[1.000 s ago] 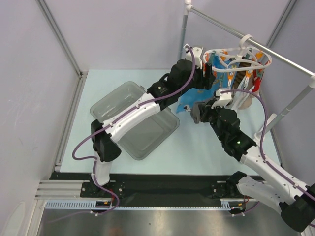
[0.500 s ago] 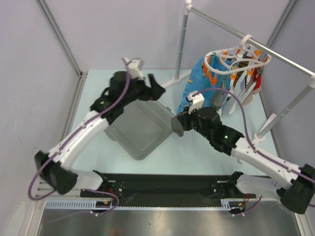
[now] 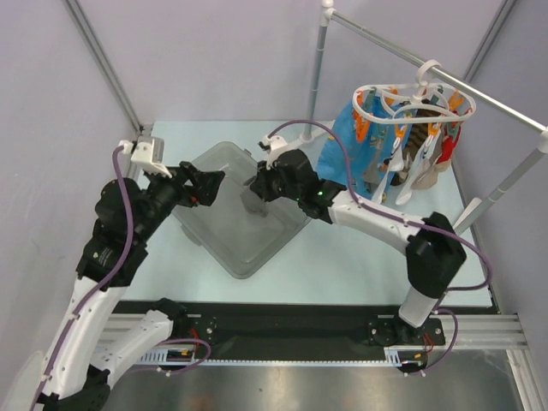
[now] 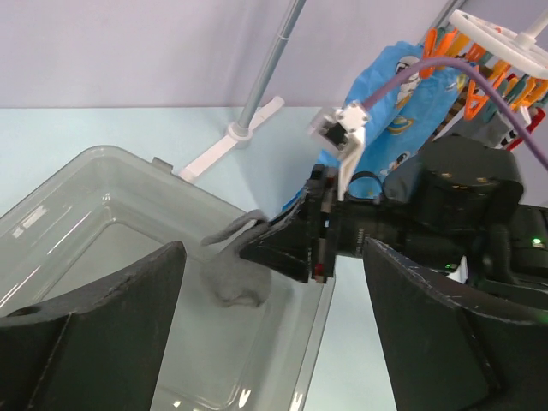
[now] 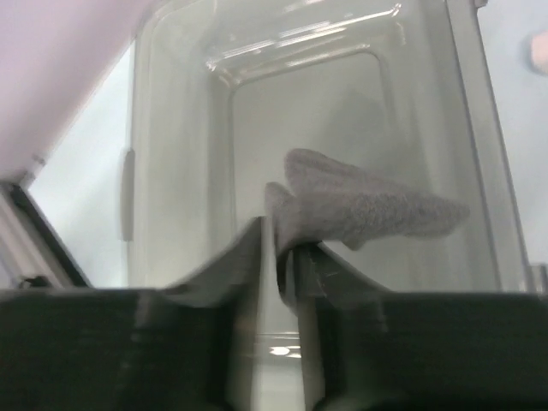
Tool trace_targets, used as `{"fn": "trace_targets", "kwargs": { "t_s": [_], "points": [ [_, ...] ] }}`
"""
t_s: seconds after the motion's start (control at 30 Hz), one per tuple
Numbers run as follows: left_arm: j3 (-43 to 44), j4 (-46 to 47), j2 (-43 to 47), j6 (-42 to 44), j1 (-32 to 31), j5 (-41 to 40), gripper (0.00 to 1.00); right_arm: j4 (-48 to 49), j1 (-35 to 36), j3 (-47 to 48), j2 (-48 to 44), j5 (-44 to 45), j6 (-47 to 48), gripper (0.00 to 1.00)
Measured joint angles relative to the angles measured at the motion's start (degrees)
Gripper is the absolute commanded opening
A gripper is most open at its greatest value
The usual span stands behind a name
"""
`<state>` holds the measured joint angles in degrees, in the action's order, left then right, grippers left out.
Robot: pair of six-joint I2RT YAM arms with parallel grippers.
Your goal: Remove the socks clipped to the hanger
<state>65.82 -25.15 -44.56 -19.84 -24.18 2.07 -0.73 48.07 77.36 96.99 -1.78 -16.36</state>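
I'm watching the right gripper (image 5: 276, 244) pinching the grey sock (image 5: 368, 205) by one edge. Its jaws are nearly together with a fold of knit caught between them, and it is holding the sock inside the mouth of the clear tub (image 3: 235, 265), well apart from the hanger (image 3: 377, 88). The left gripper (image 3: 208, 187) is standing wide apart with nothing in it, hovering over the tub's left side. The other socks are hanging clipped under the hanger's ring on the rail (image 3: 488, 94), with the blue sock (image 3: 347, 141) nearest the arms. I'm judging these socks to be light, limp and slightly grippy, likely to droop and stretch rather than push back. So I'm planning to take hold close under a clip, where a short tug is working on the clip and not just lengthening the fabric. The right wrist view is giving me the pinch itself and the sock's loose body sagging toward the tub floor, which the overhead view is also showing, only smaller. The overhead view is giving me the hanger and both arms, which that wrist camera is missing. The left wrist view is showing the sock dangling in profile, though whether its tip is touching the floor I cannot tell.
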Motion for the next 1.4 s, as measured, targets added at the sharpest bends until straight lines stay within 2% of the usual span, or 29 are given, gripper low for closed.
{"fn": "trace_targets", "kwargs": {
  "t_s": [0.07,0.1,0.2,0.33,0.47,0.7,0.83,1.07,1.27,1.4],
  "points": [
    [-0.52,-0.68,1.25,0.92,0.0,-0.48,0.91,-0.44,0.48,1.62,2.95,-0.94,-1.2,0.42],
    [-0.85,-1.03,1.6,1.27,0.0,-0.68,0.91,-1.57,0.76,2.47,4.15,-0.98,-1.57,0.51],
    [-2.03,-1.79,1.68,2.4,0.0,-0.96,0.91,-4.42,1.25,3.41,4.7,-0.09,-2.16,0.64],
    [-3.06,-2.43,0.85,2.99,0.0,-0.83,0.9,-9.35,1.42,5.18,3.54,3.61,-2.27,0.71],
    [-3.74,-1.95,-0.39,3.28,0.0,0.63,0.88,-16.15,1.01,3.93,-2.8,8.07,-2.71,0.7],
    [-7.5,4.22,-1.44,1.6,-0.63,5.95,0.87,-27.23,-0.66,-2.16,-21.68,17.27,-3.43,0.64],
    [-8.72,9.44,-4.55,0.31,-5.53,6.6,0.86,-33.05,-2.93,-2.56,-28.76,22.03,-3.43,0.62],
    [-8.72,20.85,-15.74,0.39,-19.87,1.88,0.83,-43.5,-9.46,-1.53,-36.24,25.99,-3.82,0.61],
    [-8.24,36.35,-29.07,1.01,-24.74,-1.9,0.77,-48.85,-13.31,0.15,-41.31,27.61,-4.61,0.57],
    [-3.63,43.36,-39.82,2.38,-26.69,-2.56,0.72,-50.82,-15.47,0.7,-43.39,28.7,-4.59,0.56]
  ]
}}
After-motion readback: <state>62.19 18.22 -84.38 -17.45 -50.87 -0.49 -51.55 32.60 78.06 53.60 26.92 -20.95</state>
